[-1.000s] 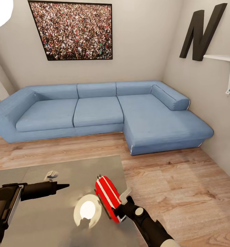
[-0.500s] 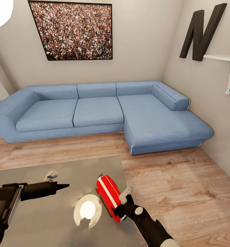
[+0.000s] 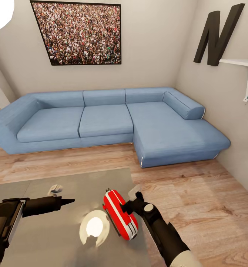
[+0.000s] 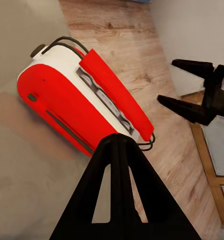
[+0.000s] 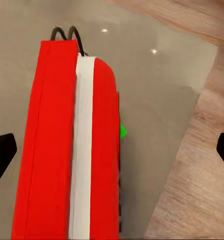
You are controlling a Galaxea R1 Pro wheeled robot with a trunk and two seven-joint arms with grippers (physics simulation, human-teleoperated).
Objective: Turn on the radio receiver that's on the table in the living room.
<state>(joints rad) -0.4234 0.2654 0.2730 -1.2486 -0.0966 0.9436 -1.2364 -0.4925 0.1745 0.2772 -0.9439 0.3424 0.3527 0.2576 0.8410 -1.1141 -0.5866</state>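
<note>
Now that our right hand (image 3: 133, 200) has come up from the near end of the small red rounded radio receiver with the white band (image 3: 119, 214) to its far right flank, we find the radio lying at a flatter angle on the large low table with the glossy grey-beige top (image 3: 35, 237) than it did a second ago. The right hand's two black fingers stand spread wide, one to each side of the radio in the right wrist view, holding nothing. Just ahead of that hand, on the radio's side, a small green light (image 5: 122, 131) shows; we judge this may mean the set is switched on, though we cannot be sure from these pictures.

Our left hand (image 3: 66, 201) hangs over the table well to the left of the radio, unchanged across the second, its fingers pressed together and empty. From its wrist camera the radio lies just beyond the fingertips, with its thin dark wire handle (image 4: 59, 44) along one side.

Beyond both hands sits the blue L-shaped fabric sofa (image 3: 105, 122) on the light wood floor (image 3: 198, 200). The only writing we can read is the big black letter "N" (image 3: 218, 33) on the beige wall; the radio carries no legible brand or label.
</note>
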